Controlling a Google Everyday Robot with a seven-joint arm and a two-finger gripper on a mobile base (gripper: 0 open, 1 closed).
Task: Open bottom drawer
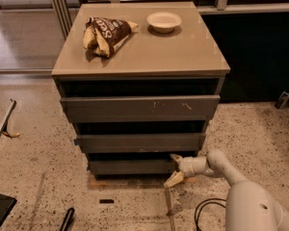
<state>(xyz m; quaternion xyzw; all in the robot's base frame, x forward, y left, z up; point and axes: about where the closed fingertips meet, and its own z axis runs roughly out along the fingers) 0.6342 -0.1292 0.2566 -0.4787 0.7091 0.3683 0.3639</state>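
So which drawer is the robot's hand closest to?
The bottom drawer, the plain, smallest-looking front. The gripper sits at its right end; the scratched front and the middle front are higher up.

Glossy white arm (221,165), gripper (174,168) at bottom drawer (132,167), tan fingers (174,179)

No text, brand or number is legible from my feed. The brown snack bag (105,34), upper left of the frame on the tabletop (183,57), carries pale lettering that I cannot make out. The claw (175,168) is lower right of centre, at the right end of the bottom drawer (130,167), with its fingers spread apart.
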